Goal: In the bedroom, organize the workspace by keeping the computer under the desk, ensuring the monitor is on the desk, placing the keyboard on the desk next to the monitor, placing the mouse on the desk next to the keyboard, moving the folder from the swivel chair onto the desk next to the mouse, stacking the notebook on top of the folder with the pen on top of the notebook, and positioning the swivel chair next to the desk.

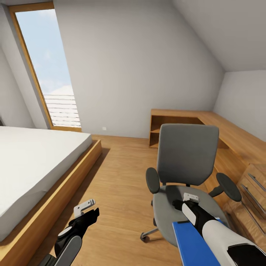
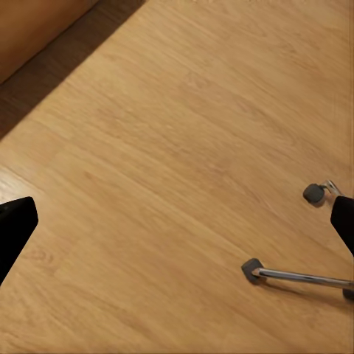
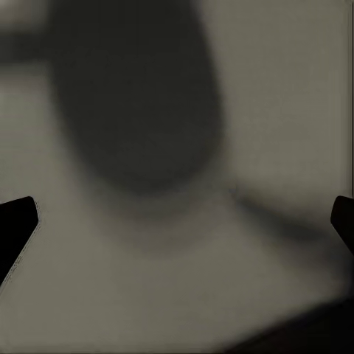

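Note:
The grey swivel chair [image 1: 186, 159] stands mid-room beside the wooden desk [image 1: 236, 136], its back toward the far wall. A blue folder [image 1: 194, 245] lies at the near edge of the seat, partly under my right forearm. My right gripper [image 1: 187, 201] hovers low over the seat, open; in the right wrist view its fingertips [image 3: 18, 221] stand far apart over the blurred grey seat [image 3: 280, 110]. My left gripper [image 1: 90, 211] hangs open above the floor, left of the chair. The chair's caster [image 2: 253, 269] and chrome leg appear in the left wrist view.
A bed [image 1: 33, 162] with a wooden frame runs along the left. A tall window [image 1: 48, 66] is at the back left. An open shelf [image 1: 162, 129] ends the desk, and drawers [image 1: 255, 188] sit under it at right. Wooden floor [image 1: 122, 177] lies between bed and chair.

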`<state>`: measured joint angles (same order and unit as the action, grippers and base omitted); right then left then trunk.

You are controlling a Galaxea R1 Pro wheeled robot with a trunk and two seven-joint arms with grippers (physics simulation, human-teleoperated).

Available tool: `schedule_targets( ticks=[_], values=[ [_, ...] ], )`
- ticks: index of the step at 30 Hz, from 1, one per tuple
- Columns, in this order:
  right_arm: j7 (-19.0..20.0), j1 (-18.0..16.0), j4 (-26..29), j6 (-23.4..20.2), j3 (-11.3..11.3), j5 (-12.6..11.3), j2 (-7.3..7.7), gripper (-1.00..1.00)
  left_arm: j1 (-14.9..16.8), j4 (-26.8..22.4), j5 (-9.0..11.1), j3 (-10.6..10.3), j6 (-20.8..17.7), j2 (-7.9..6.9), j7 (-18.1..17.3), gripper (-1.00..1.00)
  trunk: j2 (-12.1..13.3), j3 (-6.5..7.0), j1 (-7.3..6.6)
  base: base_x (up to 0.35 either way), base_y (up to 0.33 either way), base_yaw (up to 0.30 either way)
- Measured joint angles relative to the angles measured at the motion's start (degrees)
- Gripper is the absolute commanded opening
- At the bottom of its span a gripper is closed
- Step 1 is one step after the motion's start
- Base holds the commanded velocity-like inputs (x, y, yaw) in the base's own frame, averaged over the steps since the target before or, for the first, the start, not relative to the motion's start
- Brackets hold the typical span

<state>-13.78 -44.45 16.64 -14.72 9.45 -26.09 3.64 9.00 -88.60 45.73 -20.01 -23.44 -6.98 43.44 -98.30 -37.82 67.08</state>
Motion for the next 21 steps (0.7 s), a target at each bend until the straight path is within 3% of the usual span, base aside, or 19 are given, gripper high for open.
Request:
schedule_targets(
  ticks=[21],
  values=[
    [-0.1, 0.1, 4.7, 0.1, 0.0, 0.0, 0.14, 1.0, 0.0, 0.2, 0.0, -0.3, 0.0, 0.09, 0.0, 1.0, 8.4, 3.77, -4.61, 0.0, 0.0, 0.0]
  ],
)
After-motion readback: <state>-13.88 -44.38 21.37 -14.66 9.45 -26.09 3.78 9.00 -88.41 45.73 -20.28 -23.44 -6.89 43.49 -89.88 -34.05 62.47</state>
